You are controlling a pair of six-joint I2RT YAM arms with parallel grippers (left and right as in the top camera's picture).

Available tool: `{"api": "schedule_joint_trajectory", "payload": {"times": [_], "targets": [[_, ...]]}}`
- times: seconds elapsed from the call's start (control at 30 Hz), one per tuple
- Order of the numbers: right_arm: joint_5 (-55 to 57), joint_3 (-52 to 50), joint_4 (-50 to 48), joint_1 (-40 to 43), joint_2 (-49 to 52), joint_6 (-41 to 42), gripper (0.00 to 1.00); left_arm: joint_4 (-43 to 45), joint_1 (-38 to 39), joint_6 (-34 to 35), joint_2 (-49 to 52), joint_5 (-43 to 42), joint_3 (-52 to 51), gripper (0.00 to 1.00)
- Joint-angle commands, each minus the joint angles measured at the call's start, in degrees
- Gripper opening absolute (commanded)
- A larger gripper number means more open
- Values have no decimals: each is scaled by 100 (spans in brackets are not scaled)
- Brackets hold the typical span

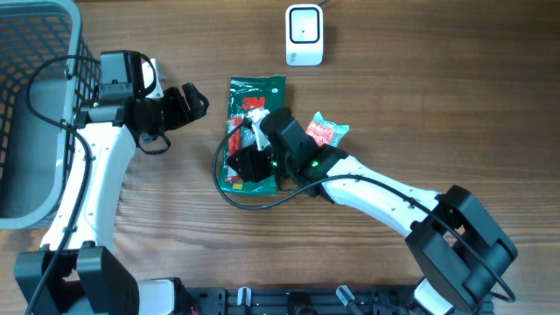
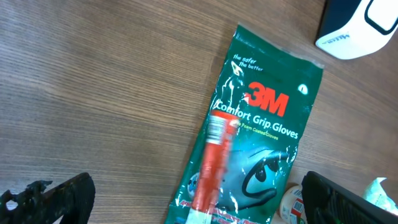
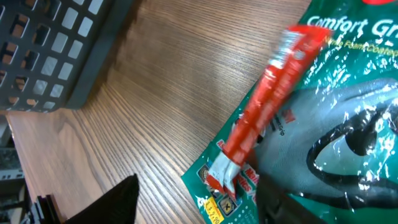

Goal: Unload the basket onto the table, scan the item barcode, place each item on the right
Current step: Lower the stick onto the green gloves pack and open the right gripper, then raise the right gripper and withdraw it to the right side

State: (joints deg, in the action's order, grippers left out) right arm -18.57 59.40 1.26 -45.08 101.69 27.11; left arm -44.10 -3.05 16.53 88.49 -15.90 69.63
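Mock shop checkout: barcode scanner, plastic basket, glove packet, wood table.

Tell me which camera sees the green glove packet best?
Left wrist view: most of the glove packet shows, lettering readable. Overhead, the right arm hides its lower half. Right wrist view catches only one end.

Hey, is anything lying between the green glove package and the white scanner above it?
Nothing visible does. In the overhead view only bare wooden table separates the top edge of the 3M Comfort Grip Gloves package from the white scanner. The red tube lies on the package itself, not in that gap.
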Motion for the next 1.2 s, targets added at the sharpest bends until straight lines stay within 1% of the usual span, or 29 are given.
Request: {"api": "schedule_joint_trajectory", "payload": {"times": [0.0, 0.13, 0.3, 0.47, 0.53, 0.6, 0.67, 0.7, 0.73, 0.8, 0.9, 1.0, 1.07, 1.17], "targets": [[11, 254, 199, -33, -39, -15, 63, 37, 33, -136, -28, 74, -44, 100], [13, 769, 841, -28, -326, -190, 62, 31, 33, -136, -28, 74, -46, 100], [83, 1996, 2496, 262, -662, -673, 63, 22, 33, -136, -28, 79, -46, 100], [227, 2865, 4061, 896, -787, -920, 63, 20, 33, -140, -28, 81, -46, 100], [341, 3034, 4588, 1165, -807, -916, 67, 20, 33, -229, -28, 81, -46, 100], [446, 3077, 5029, 1488, -822, -927, 74, 17, 50, -424, -28, 103, -48, 100], [529, 3075, 5370, 1770, -822, -975, 81, 17, 96, -461, -28, 197, -59, 100], [584, 3075, 5580, 1956, -822, -1128, 85, 20, 146, -461, -28, 330, -74, 100], [647, 3075, 5729, 2103, -822, -1231, 90, 22, 216, -461, -28, 490, -98, 100], [804, 3075, 5978, 2402, -820, -1320, 95, 20, 350, -470, -28, 719, -129, 100], [828, 3071, 6183, 2835, -820, -1565, 100, 133, 669, -802, -28, 975, -201, 100], [831, 3069, 6325, 3217, -820, -1582, 100, 170, 990, -863, -28, 1764, -219, 100], [876, 3069, 6408, 3383, -820, -1657, 100, 170, 1073, -898, -28, 1963, -219, 100], [1141, 3069, 6437, 3543, -820, -1687, 100, 164, 1104, -1189, -28, 1991, -219, 100]]}}
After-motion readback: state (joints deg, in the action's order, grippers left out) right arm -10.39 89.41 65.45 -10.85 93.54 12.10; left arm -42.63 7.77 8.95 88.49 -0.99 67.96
